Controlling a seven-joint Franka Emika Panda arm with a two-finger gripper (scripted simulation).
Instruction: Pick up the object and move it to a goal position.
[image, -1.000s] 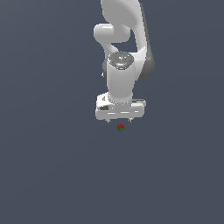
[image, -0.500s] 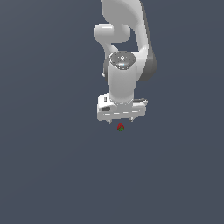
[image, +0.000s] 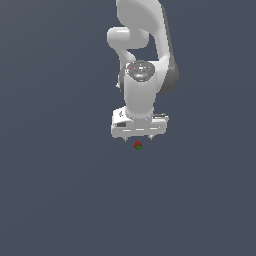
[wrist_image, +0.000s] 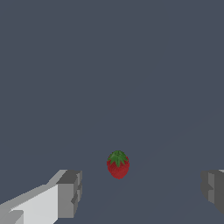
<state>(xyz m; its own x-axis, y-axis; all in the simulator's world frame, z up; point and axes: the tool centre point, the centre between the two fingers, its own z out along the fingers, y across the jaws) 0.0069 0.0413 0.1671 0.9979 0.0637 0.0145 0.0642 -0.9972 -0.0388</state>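
Wrist view: your jaws stand wide apart, holding nothing, and the strawberry (wrist_image: 118, 165) sits between the grey fingertips (wrist_image: 70, 194) on the flat dark desk (wrist_image: 109, 65). Exterior view puts the strawberry (image: 138, 145) just below the white gripper (image: 138, 136). It looks tiny, light, rounded and tapering, so it may roll or slip. Grip its red middle, not the green cap.
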